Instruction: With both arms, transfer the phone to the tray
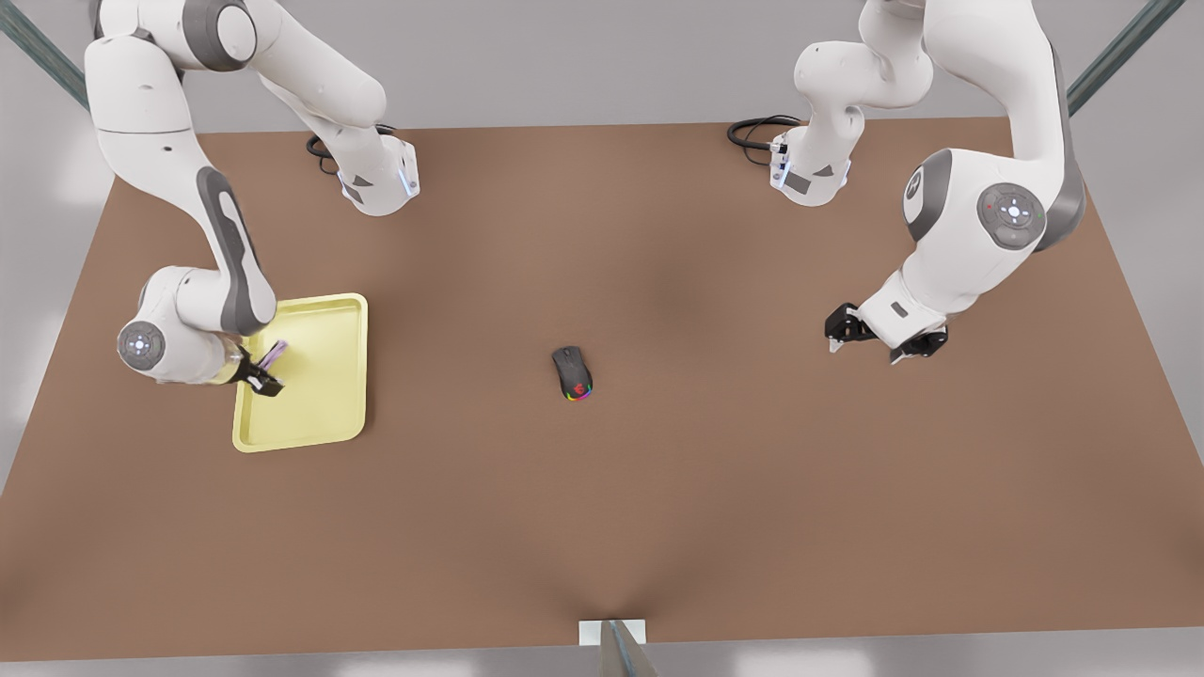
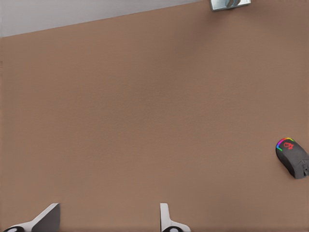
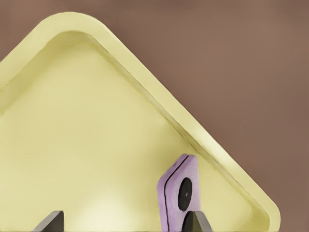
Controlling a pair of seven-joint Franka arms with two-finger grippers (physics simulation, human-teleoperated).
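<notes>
The pale yellow tray (image 1: 324, 395) lies on the table at the front view's left. Inside it the phone (image 1: 275, 354), pinkish-purple with a black round lens, stands tilted on its edge. My right gripper (image 1: 261, 374) hangs low over the tray and is open. In the right wrist view the phone (image 3: 177, 193) sits close to the tray (image 3: 87, 130) rim, right beside one finger (image 3: 195, 221) of the right gripper (image 3: 124, 223). My left gripper (image 1: 867, 346) waits open above bare table at the front view's right, and its fingertips (image 2: 166, 220) frame nothing.
A black computer mouse (image 1: 572, 372) with rainbow lights lies mid-table, also seen from the left wrist (image 2: 292, 156). Black cables (image 1: 752, 132) coil at the arm bases along the far edge. A small grey mount (image 1: 613, 635) sits at the near edge.
</notes>
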